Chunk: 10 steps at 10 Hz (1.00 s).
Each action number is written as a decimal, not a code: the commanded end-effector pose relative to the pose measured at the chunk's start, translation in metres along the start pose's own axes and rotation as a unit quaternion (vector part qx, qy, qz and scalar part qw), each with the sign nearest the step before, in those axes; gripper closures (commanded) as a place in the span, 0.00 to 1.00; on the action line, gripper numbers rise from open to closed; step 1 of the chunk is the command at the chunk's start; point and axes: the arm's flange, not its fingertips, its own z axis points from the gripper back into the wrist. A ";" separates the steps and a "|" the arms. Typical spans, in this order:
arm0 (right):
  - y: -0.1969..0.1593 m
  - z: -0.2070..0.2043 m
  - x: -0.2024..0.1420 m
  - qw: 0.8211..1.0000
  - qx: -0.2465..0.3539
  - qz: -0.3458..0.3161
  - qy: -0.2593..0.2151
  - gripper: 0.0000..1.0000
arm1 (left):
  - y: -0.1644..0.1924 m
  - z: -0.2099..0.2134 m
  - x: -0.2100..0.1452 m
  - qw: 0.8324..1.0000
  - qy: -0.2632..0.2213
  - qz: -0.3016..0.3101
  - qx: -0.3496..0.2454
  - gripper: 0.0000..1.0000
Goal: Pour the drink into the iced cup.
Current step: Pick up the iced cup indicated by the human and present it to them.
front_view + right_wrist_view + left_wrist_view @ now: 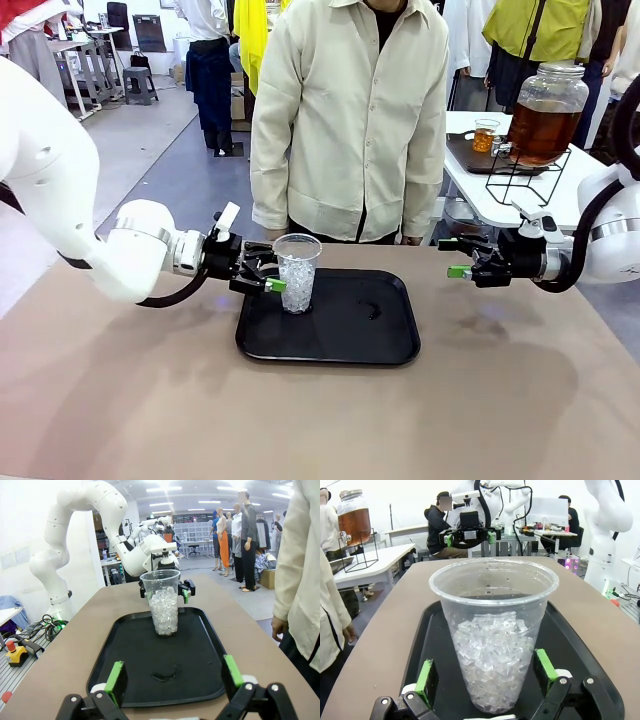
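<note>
Two spread fingers of the left gripper (270,268) straddle the iced cup (297,270), with one of the green pads (426,678) on either side of its lower wall. They seem just clear of the plastic, though the angle leaves that unsure. The cup stands upright on a black tray (360,330) on the table (150,400). The right gripper (452,257) is spread too, with nothing between its fingers, and the tray lies just ahead of its fingertips. The drink (541,128) sits in a glass jar on a wire stand (530,178), well behind that gripper.
</note>
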 end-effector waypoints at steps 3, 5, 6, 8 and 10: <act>0.000 0.000 0.003 1.000 0.000 0.003 0.000 0.00 | 0.004 -0.013 -0.005 1.000 -0.016 -0.014 0.007 0.00; 0.000 0.000 0.003 1.000 0.000 0.003 0.000 0.00 | 0.003 -0.020 -0.004 1.000 -0.018 -0.012 -0.004 0.00; 0.000 0.000 0.003 1.000 0.000 0.003 0.000 0.00 | 0.002 -0.023 -0.004 1.000 -0.019 -0.010 -0.010 0.00; 0.000 0.000 0.003 1.000 0.000 0.003 0.000 0.00 | -0.003 -0.028 -0.002 1.000 -0.018 -0.010 -0.013 0.00; 0.000 0.000 0.003 1.000 0.000 0.003 0.000 0.00 | -0.006 -0.031 -0.002 1.000 -0.023 -0.010 -0.007 0.00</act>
